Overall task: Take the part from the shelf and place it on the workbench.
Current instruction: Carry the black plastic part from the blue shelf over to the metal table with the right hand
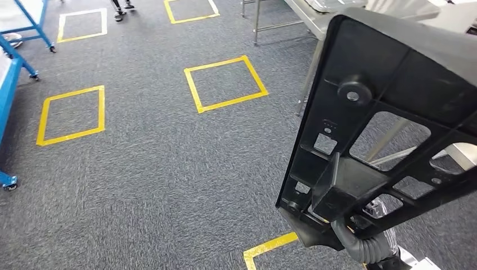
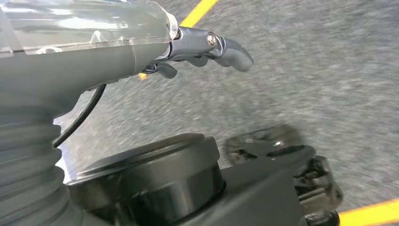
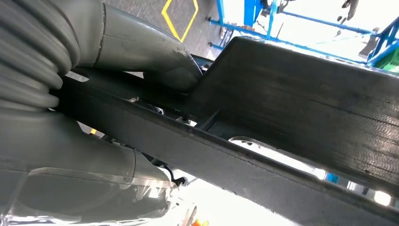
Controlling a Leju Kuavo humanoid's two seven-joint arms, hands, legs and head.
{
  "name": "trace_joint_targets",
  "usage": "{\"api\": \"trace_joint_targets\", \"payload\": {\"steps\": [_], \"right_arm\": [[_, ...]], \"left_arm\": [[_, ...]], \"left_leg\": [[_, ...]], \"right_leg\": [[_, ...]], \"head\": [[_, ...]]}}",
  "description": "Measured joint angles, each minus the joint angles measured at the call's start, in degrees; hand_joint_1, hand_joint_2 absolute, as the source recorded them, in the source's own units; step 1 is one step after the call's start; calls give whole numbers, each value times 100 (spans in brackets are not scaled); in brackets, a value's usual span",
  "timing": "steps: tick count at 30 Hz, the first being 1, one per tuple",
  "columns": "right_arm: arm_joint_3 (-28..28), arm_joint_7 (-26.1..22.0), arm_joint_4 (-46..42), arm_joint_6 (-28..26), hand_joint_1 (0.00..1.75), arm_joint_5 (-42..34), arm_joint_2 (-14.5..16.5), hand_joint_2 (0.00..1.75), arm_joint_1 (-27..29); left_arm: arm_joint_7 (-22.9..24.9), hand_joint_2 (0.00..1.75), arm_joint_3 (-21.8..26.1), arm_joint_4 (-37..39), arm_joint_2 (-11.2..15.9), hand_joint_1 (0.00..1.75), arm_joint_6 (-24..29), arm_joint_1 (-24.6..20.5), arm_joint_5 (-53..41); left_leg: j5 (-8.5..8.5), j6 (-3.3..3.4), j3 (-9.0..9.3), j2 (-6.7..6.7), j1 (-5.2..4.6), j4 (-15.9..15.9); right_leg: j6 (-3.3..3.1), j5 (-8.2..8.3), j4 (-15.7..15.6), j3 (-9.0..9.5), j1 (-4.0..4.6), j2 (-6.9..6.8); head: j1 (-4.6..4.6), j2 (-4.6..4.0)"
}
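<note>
So my right hand point(image 3: 141, 70) is wrapped around the black plastic part point(image 1: 388, 112), thumb pressed on one face and the rest of the hand under a bar of it, which you can see up close in the right wrist view. The part is a big flat frame with cut-out windows and a round boss, held up tilted in front of me on my right side, well off the floor. Behind it there's a metal workbench point(image 1: 315, 22), just its edge and legs peeking past the part's top. My left hand point(image 2: 207, 47) hangs over the grey carpet point(image 1: 157, 169), fingers stretched out with nothing in them. The carpet has yellow tape squares point(image 1: 225, 83) marked on it, and a blue cart frame point(image 1: 11, 73) sits at my far left.
</note>
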Motion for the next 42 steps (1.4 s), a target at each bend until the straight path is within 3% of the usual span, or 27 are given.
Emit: {"api": "trace_joint_targets", "payload": {"steps": [1, 2, 3, 5, 7, 9, 11, 13, 15, 17, 18, 19, 20, 22, 24, 26, 28, 31, 32, 33, 34, 35, 37, 39, 41, 42], "right_arm": [[0, 1, 1, 1, 175, 0, 0, 175, -1], [0, 1, 1, 1, 175, 1, 1, 175, 1], [0, 1, 1, 2, 175, 1, 1, 175, 1], [0, 1, 1, 2, 175, 1, 2, 175, 0], [0, 1, 1, 2, 175, 1, 1, 175, -3], [0, 1, 1, 2, 175, 1, 1, 175, -3], [0, 4, 1, 1, 175, 1, 1, 175, -1], [0, 11, -1, -1, 175, 4, 1, 175, -23], [0, 16, 0, 0, 175, 7, 0, 175, -62], [0, 18, 1, 2, 175, 7, 0, 175, -71], [0, 19, 1, 3, 175, 7, 0, 175, -66], [0, 19, 1, 3, 175, 7, 0, 175, -63], [0, 19, 1, 3, 175, 7, 0, 175, -62], [0, 12, 1, -2, 175, 13, 1, 175, -62], [0, 0, -4, -10, 175, 30, 2, 175, -58], [0, -8, -9, -11, 175, 50, 3, 175, -48], [0, -10, -13, -3, 175, 61, 4, 175, -50], [0, -12, -14, 8, 175, 63, 4, 175, -75], [0, -12, -14, 9, 175, 64, 4, 175, -75], [0, -12, -14, 9, 175, 64, 4, 175, -70], [0, -12, -14, 7, 175, 64, 4, 175, -63], [0, -12, -15, 4, 175, 64, 4, 175, -52], [0, -12, -16, -2, 175, 64, 4, 175, -27], [0, -12, -28, -6, 175, 64, 6, 175, 2], [0, -12, -56, -8, 175, 64, 8, 175, 45], [0, -12, -69, -8, 175, 64, 9, 175, 66]], "left_arm": [[-6, 175, 0, 0, -1, 0, -3, -15, 3], [-10, 175, 0, 0, -1, 0, -5, -33, 4], [-10, 175, 0, 0, -1, 0, -5, -45, 3], [-3, 175, 0, 0, 0, 0, -4, -40, 1], [4, 175, 0, 0, 2, 0, -4, -11, -1], [9, 175, 0, 0, 3, 0, -4, 9, -1], [12, 175, 0, 0, -1, 0, -4, 6, -8], [13, 175, 0, 0, -6, 0, -4, 5, -16], [13, 175, 0, 0, -9, 0, -4, 15, -19], [18, 175, 0, 0, -8, 0, -2, 29, -19], [20, 175, 0, 0, -7, 0, 1, 33, -19], [22, 175, 0, 0, -7, 0, 5, 34, -18], [22, 175, 0, 0, -7, 0, 9, 33, -19], [22, 175, 0, 0, -7, 0, 7, 28, -33], [23, 175, 0, 0, -7, 0, -8, 22, -50], [26, 175, 0, -1, -6, 0, -18, 13, -52], [26, 175, 0, -2, -5, 0, -12, 5, -48], [-2, 175, 0, -2, -7, 0, -6, -11, -25], [-13, 175, 0, -2, -7, 0, -6, -26, -20], [-18, 175, 0, -1, -7, 0, -7, -41, -20], [-21, 175, -1, -2, -7, 0, -9, -48, -27], [-21, 175, -1, -1, -6, 0, -14, -46, -39], [-16, 175, -2, -1, -4, 0, -22, -19, -64], [-13, 175, -2, -1, -3, 0, -26, 4, -80], [-9, 175, -3, -1, -4, 0, -28, -2, -85], [-6, 175, -3, -2, -6, 0, -28, -6, -84]], "left_leg": [[-147, -11, -189, -44, 5, 397], [-192, -15, -313, -59, 8, 644], [-112, -12, -336, -64, 10, 665], [334, 14, -80, -137, 19, 25], [649, 50, 226, -342, 28, -736], [685, 89, 312, -446, 22, -996], [722, 154, 313, -359, 22, -1035], [767, 234, 321, -244, 37, -1088], [783, 273, 312, -120, 34, -1111], [779, 280, 298, 6, 19, -1108], [774, 278, 298, 72, 14, -1106], [767, 271, 303, 134, 12, -1104], [756, 259, 314, 191, 11, -1100], [721, 217, 345, 285, -7, -1086], [686, 158, 367, 366, -31, -1074], [652, 95, 390, 452, -33, -1073], [509, 31, 348, 330, -12, -901], [-26, -18, -104, -10, 20, 137], [-134, -24, -263, -43, 22, 474], [-133, -24, -345, -53, 23, 633], [-10, -17, -319, -62, 24, 554], [204, -3, -196, -92, 28, 254], [594, 32, 121, -310, 46, -542], [697, 66, 270, -497, 54, -937], [692, 120, 282, -452, 46, -981], [711, 159, 291, -392, 48, -1011]], "right_leg": [[-4, 0, 4, -1, 3, 60], [-5, -1, 9, 2, 6, 128], [-5, -3, 13, 10, 8, 201], [5, -9, 24, 31, 7, 356], [44, -15, 50, 20, 15, 496], [115, 0, 67, -30, 8, 604], [190, 18, 70, -74, -11, 649], [239, -130, 286, -189, -7, 433], [274, -490, 940, -503, -13, 152], [314, -746, 1622, -833, -34, 73], [327, -724, 1710, -871, -42, 57], [333, -598, 1562, -787, -47, 34], [330, -401, 1197, -586, -49, -23], [288, -117, 375, -146, -25, -268], [224, -68, 44, 13, 19, -385], [163, -58, 37, 1, 24, -254], [96, -32, 8, 12, -6, -133], [32, -14, 0, 12, -14, 32], [28, -15, 4, 13, -9, 97], [28, -17, 9, 16, -6, 167], [32, -20, 15, 24, -5, 243], [39, -25, 21, 33, -6, 319], [70, -37, 50, 27, -1, 462], [133, -28, 77, -26, -5, 584], [217, 1, 70, -73, -20, 697], [251, -9, 85, -87, -23, 669]], "head": [[1, 0], [1, 0], [1, 0], [1, 0], [1, 0], [1, 0], [1, 0], [2, 0], [2, 0], [1, 0], [1, 0], [1, 0], [1, 0], [1, 0], [1, 0], [1, 0], [1, 0], [1, 0], [1, 0], [1, 0], [1, 0], [1, 0], [1, 0], [1, 0], [1, 0], [1, 0]]}}
